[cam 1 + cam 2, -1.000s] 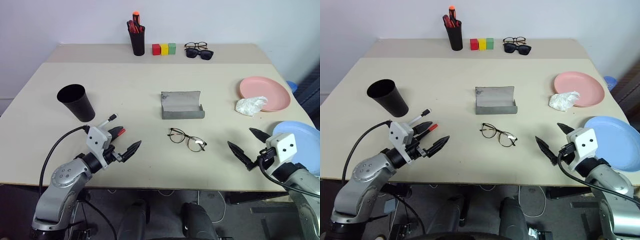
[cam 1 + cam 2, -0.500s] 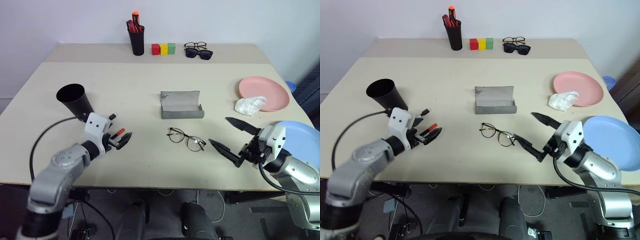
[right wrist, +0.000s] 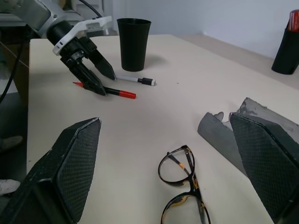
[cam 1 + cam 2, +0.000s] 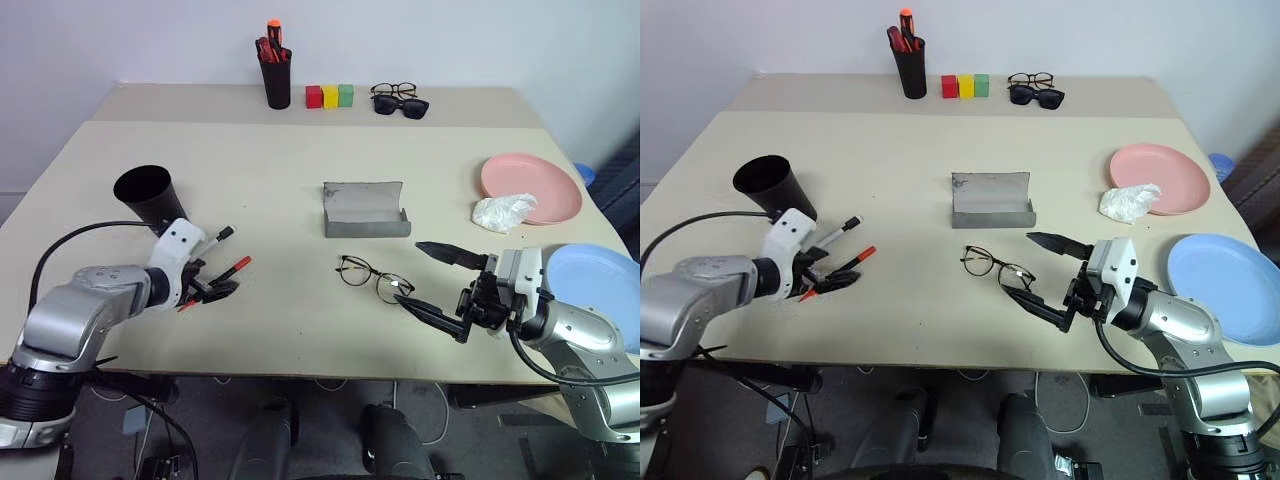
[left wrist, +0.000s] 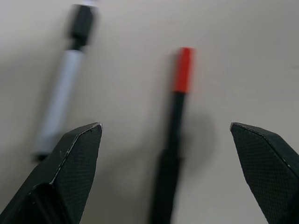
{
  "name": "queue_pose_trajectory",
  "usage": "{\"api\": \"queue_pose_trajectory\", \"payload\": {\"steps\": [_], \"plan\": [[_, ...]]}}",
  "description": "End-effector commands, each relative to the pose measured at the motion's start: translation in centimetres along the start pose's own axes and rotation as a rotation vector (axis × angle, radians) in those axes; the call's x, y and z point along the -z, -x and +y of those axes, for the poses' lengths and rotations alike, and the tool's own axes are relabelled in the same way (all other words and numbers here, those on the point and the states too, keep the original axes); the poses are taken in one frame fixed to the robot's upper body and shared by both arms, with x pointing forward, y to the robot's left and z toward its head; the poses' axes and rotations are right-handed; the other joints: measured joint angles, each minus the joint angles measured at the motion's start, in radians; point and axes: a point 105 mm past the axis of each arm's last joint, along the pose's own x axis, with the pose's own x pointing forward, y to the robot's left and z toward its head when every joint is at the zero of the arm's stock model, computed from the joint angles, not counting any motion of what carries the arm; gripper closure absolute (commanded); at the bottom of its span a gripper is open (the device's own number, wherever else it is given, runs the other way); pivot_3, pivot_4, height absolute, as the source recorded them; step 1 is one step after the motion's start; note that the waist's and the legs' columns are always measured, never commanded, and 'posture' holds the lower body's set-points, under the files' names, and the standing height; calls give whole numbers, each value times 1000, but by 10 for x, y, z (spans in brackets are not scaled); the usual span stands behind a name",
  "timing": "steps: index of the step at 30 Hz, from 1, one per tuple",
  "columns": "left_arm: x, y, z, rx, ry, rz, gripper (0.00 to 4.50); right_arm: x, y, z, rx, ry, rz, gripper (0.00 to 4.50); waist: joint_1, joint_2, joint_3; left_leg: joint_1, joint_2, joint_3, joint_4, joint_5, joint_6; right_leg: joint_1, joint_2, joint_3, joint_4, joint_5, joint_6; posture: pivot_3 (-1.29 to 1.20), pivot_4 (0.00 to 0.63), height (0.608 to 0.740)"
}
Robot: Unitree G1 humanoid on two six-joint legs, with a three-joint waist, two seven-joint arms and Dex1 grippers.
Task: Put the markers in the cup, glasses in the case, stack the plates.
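Two markers lie right of the black cup [image 4: 148, 195]: a red-capped one [image 4: 232, 268] and a white one [image 4: 215, 238]. My left gripper [image 4: 218, 285] is open and tilted down, its fingers straddling the red-capped marker's [image 5: 174, 135] black body, with the white marker [image 5: 63, 93] just outside one finger. The wire-framed glasses [image 4: 375, 278] lie in front of the open grey case [image 4: 365, 210]. My right gripper [image 4: 408, 272] is open, level and pointing left, its fingertips at the glasses' right lens. The pink plate [image 4: 530, 187] is at the far right and the blue plate [image 4: 600, 280] nearer, behind my right arm.
A crumpled white tissue [image 4: 503, 211] rests against the pink plate's near rim. Along the back of the table stand a black pen pot [image 4: 275, 75], three coloured blocks [image 4: 329, 96] and two more pairs of glasses [image 4: 399, 100].
My left gripper tipped downward and moved left, over the red-capped marker. My right gripper swung left from beside the blue plate to the glasses. Both stayed open.
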Motion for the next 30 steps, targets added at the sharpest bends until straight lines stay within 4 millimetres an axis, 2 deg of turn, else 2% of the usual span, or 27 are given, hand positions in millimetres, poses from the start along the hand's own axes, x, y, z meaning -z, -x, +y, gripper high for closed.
{"api": "queue_pose_trajectory", "payload": {"steps": [1,8,17,20,23,24,26,30], "plan": [[-4,1,0,13,-36,28,0,-13,0,9,-41,38,-21,18,0,0,0,0,0,0,0,0,0,0,0,0,0,0,0,0,150,740],[1,-9,-6,43,-55,87,0,-3,8,26,-137,55,48,18,0,0,0,0,0,0,-1,2,3,-1,0,0,0,0,0,0,150,740],[4,-11,-11,59,-72,113,0,-3,9,24,-159,59,43,18,0,0,0,1,0,0,0,0,0,0,0,0,0,0,0,0,150,740],[5,-10,-10,47,-66,115,855,-4,7,21,-159,65,35,0,0,0,0,1,0,0,0,0,0,0,0,0,0,0,0,0,150,740],[4,-10,-11,44,-37,110,2229,-2,6,20,-160,67,33,0,0,0,0,0,0,0,0,1,2,0,0,0,0,0,0,0,150,740],[4,-9,-11,45,-34,110,2886,-2,6,19,-160,67,33,0,0,0,0,0,0,0,0,1,2,0,0,0,0,0,0,0,150,740],[2,-8,-12,50,-19,97,3827,-1,6,18,-159,67,33,0,0,0,0,0,0,0,0,2,3,0,0,0,0,0,0,0,150,740],[-3,-6,-13,43,-34,72,3827,1,6,15,-154,66,36,0,0,0,0,0,0,0,0,2,3,0,0,0,0,0,0,0,150,740]]}}
